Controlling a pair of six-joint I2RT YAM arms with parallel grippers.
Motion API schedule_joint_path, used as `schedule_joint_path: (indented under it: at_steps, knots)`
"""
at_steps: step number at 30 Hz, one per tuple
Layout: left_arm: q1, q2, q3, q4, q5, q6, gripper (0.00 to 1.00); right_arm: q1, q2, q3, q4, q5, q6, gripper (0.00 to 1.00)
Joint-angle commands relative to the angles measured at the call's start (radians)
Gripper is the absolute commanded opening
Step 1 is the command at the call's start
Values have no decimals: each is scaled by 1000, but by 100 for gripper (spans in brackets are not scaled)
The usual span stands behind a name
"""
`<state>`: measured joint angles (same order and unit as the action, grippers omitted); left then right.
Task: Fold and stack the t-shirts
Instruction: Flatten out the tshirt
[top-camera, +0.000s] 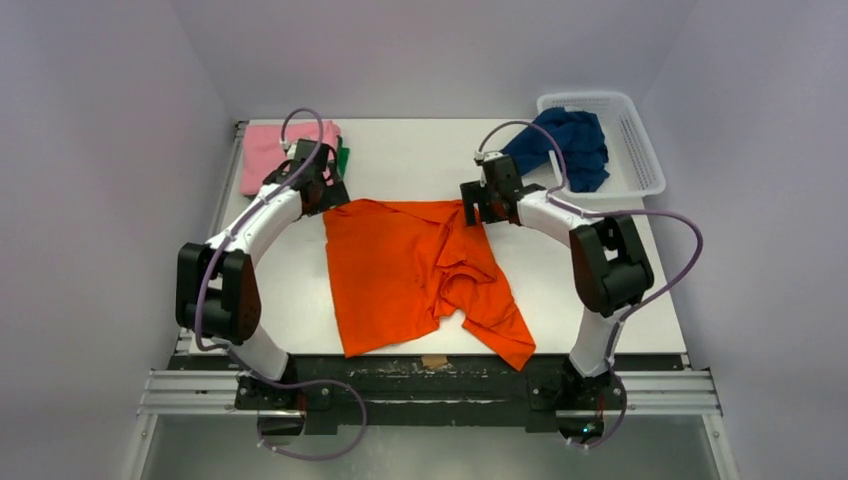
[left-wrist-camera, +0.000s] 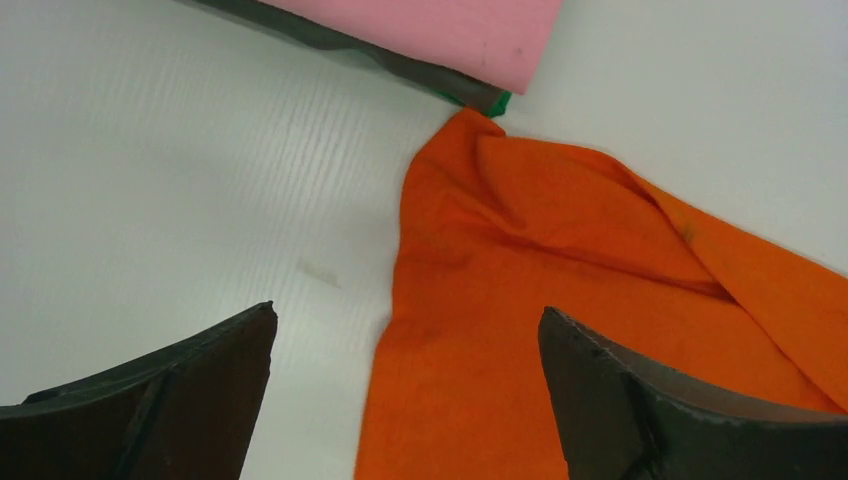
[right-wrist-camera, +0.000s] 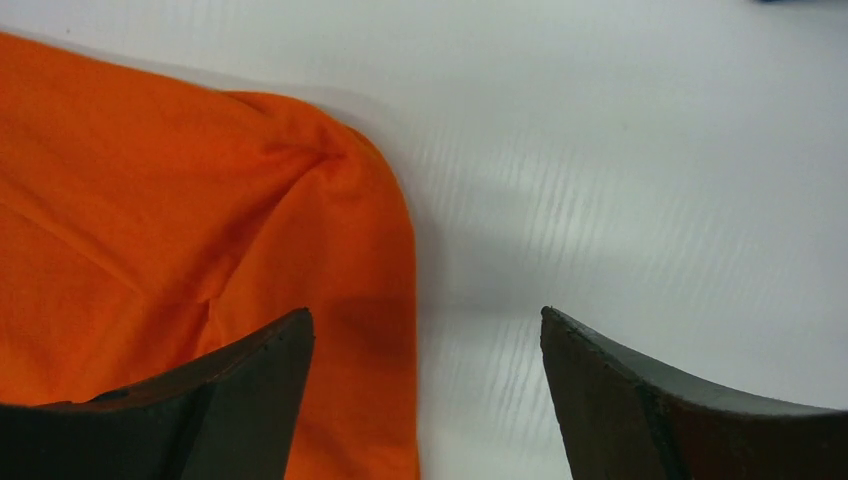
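Tabletop seen from above, with two robot arms reaching in from the near edge of a white table. At far left we see a folded pink t-shirt in the back corner, with a dark green t-shirt peeking out from under its right edge. Just beside that pile hangs the left gripper. In its wrist view we find its fingers spread wide and grasping nothing, one over bare table and the other over orange cloth.

In the middle lies the bright orange t-shirt, spread mostly flat but rumpled. One sleeve is folded in toward the centre, and the lower right part trails to the near edge. Its far left corner narrows to a point that nearly touches the pile.

At the shirt's far right corner we see the right gripper, its fingers likewise parted and holding nothing, straddling the shirt's rounded edge. Farther right, a bunched navy blue t-shirt spills from a white mesh basket onto the table.
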<state>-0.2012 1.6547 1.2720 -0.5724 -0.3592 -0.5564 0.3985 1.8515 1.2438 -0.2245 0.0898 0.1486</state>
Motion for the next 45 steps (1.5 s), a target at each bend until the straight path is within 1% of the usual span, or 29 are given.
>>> schedule_joint_path:
  at_steps: [1, 4, 6, 7, 9, 12, 14, 16, 20, 21, 24, 26, 29, 31, 32, 33, 34, 37, 39, 42, 45]
  knots:
    - [-12, -197, -46, 79, 153, -11, 100, 12, -199, -21, 111, 106, 90, 86]
    - [-47, -289, -170, 94, 258, -53, 100, 12, -299, -141, 90, 118, 159, 87]
    - [-93, -352, -278, 143, 342, -80, 100, 32, -351, -200, 47, 68, 203, 87]
    - [-127, -380, -336, 185, 392, -88, 100, 53, -376, -236, 37, 47, 221, 87]
    - [-190, -417, -438, 243, 470, -109, 100, 137, -417, -312, 39, 33, 261, 87]
    - [-249, -427, -572, 296, 556, -159, 100, 273, -428, -392, 39, 21, 313, 85]
    - [-260, -426, -629, 346, 591, -179, 100, 310, -409, -425, 36, -4, 369, 83]
    - [-262, -407, -657, 380, 574, -184, 100, 316, -373, -448, 50, -21, 405, 82]
    - [-261, -272, -608, 395, 552, -178, 100, 314, -250, -429, 90, -23, 466, 82]
    - [-260, -229, -584, 401, 545, -174, 100, 311, -221, -413, 94, 6, 480, 82]
    - [-250, -89, -472, 369, 495, -165, 100, 286, -137, -333, 72, 84, 489, 82]
    - [-237, -1, -387, 341, 465, -155, 100, 241, -89, -277, 78, 75, 500, 82]
    - [-192, 151, -238, 306, 517, -148, 100, 153, -32, -241, 146, -2, 516, 82]
    - [-158, 221, -165, 306, 554, -149, 100, 107, 12, -201, 182, -15, 507, 82]
    - [-148, 252, -122, 293, 556, -153, 100, 88, 39, -170, 181, -19, 494, 82]
    - [-137, 275, -73, 235, 565, -171, 100, 70, 65, -133, 172, -31, 480, 82]
    - [-134, 290, -46, 240, 593, -137, 100, 55, 84, -103, 171, -42, 468, 82]
    - [-133, 257, 8, 183, 573, -121, 100, 37, 79, -39, 165, -54, 429, 82]
    - [-150, 172, -20, 189, 536, -110, 100, 37, 25, -42, 162, -46, 405, 83]
    - [-173, 16, -88, 137, 444, -86, 100, 37, -115, -105, 146, -19, 382, 84]
    - [-196, -187, -228, 110, 317, -93, 100, 37, -310, -233, 136, 41, 382, 85]
